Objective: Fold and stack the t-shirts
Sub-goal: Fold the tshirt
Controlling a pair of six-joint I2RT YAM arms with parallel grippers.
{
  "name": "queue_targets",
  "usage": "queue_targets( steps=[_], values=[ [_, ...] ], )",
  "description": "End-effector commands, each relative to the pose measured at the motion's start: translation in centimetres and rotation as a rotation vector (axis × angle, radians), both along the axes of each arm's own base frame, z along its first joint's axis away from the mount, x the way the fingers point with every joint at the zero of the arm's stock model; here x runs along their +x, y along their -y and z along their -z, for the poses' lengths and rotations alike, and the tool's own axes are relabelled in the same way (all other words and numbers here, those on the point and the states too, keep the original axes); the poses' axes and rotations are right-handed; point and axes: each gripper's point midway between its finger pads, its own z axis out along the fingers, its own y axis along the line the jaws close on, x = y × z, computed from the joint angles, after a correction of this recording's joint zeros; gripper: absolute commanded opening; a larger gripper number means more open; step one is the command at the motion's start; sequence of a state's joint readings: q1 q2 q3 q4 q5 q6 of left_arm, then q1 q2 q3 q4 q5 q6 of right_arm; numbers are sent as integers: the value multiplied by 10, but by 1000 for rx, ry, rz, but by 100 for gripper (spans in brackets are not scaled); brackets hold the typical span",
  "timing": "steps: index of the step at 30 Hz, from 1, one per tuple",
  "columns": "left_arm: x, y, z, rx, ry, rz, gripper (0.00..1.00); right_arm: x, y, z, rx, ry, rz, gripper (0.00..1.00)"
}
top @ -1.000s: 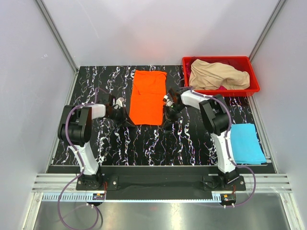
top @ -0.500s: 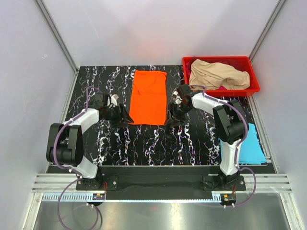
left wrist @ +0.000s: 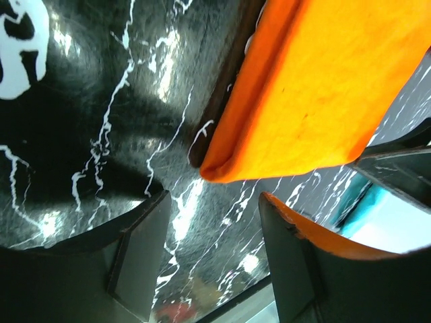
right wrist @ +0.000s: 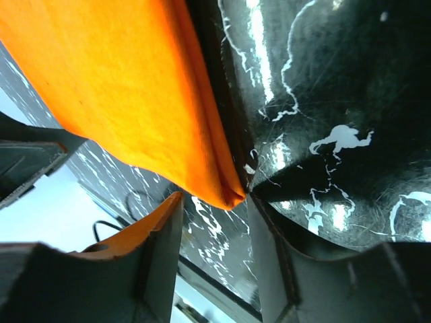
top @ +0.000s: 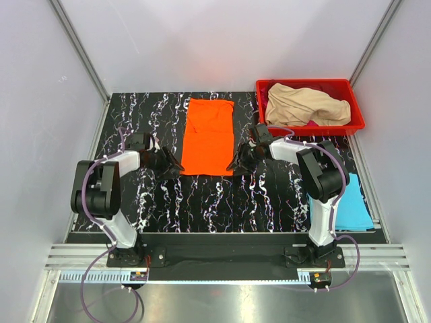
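An orange t-shirt (top: 209, 136), folded into a long strip, lies flat on the black marbled table (top: 202, 202). My left gripper (top: 175, 165) sits low at its near left corner and my right gripper (top: 233, 165) at its near right corner. In the left wrist view the left gripper (left wrist: 212, 252) is open and empty, with the orange corner (left wrist: 303, 101) just beyond its fingertips. In the right wrist view the right gripper (right wrist: 215, 252) is open too, the folded orange corner (right wrist: 168, 114) right at its mouth. A beige t-shirt (top: 306, 104) fills the bin over a bit of magenta t-shirt (top: 312, 124). A folded light blue t-shirt (top: 347, 200) lies at the right.
The red plastic bin (top: 269, 86) stands at the back right corner of the table. White walls with metal rails close in the table on three sides. The right arm's upper link (top: 323, 182) reaches over the table beside the light blue shirt.
Both grippers were shut a second ago and now stand open at the orange shirt's near corners. Both arms have shifted their elbows and sit about as low as before; the shirt lies still.
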State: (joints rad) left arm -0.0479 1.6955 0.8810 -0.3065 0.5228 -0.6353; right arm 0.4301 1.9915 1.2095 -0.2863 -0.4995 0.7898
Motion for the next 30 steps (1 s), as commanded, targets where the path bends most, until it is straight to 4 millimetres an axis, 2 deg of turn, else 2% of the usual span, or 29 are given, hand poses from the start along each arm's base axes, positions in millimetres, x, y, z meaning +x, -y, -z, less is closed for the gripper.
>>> queue_targets(
  steps=[1,9,15,22,23,24,25,26,30],
  values=[
    [12,-5,9,22,4,-67,62,12,0,3,1,16,85,49],
    [14,-6,19,27,-36,-95,62,11,3,12,-22,-1,100,48],
    [10,-6,30,30,-73,-82,58,7,3,16,-25,-20,97,47],
    [13,-4,34,19,-66,-68,42,1,4,23,-31,-37,84,47],
    [14,-3,33,13,-59,-61,35,3,2,22,-21,-34,75,45],
    [17,0,33,-2,-49,-47,32,3,1,23,-19,-37,65,44],
    [19,1,32,-5,-45,-41,29,3,0,25,-14,-39,58,36],
    [19,1,32,-9,-39,-30,26,3,-5,23,6,-35,40,34],
    [24,8,25,-35,3,21,5,5,-10,23,9,-14,-4,24]
  ],
)
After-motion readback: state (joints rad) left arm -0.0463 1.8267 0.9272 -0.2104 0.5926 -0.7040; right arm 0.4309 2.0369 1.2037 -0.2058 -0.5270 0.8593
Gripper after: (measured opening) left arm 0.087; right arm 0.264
